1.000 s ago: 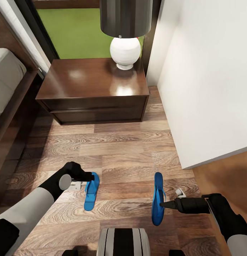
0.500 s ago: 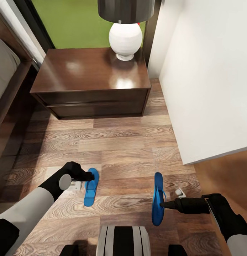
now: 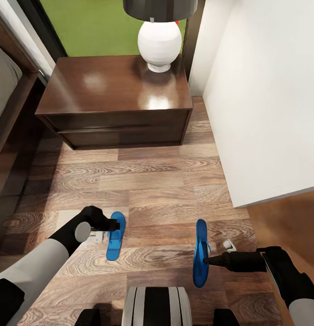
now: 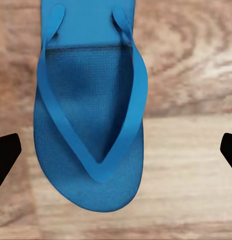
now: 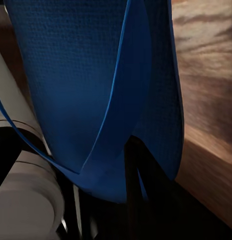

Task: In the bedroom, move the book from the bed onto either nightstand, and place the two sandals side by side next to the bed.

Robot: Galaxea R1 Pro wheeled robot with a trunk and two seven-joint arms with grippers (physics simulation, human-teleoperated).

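Two sandals, long axes toward twelve o'clock: left sandal [image 3: 116, 236] flat on floor [image 3: 166, 190] under wide left tool [image 4: 116, 150]; right sandal [image 3: 201, 259], on edge, held by right tool [image 3: 206, 261].

Both arms share one look: a smooth light-grey forearm shell that gives way to matt black at the wrist. The left arm [image 3: 37, 267] has a round grey disc set into its black wrist joint, with a small white block just beyond it. The right arm [image 3: 288, 280] ends in a long black tapered piece with a small white part beside it. The trunk [image 3: 156, 307] is a rounded white casing with black vertical bands.
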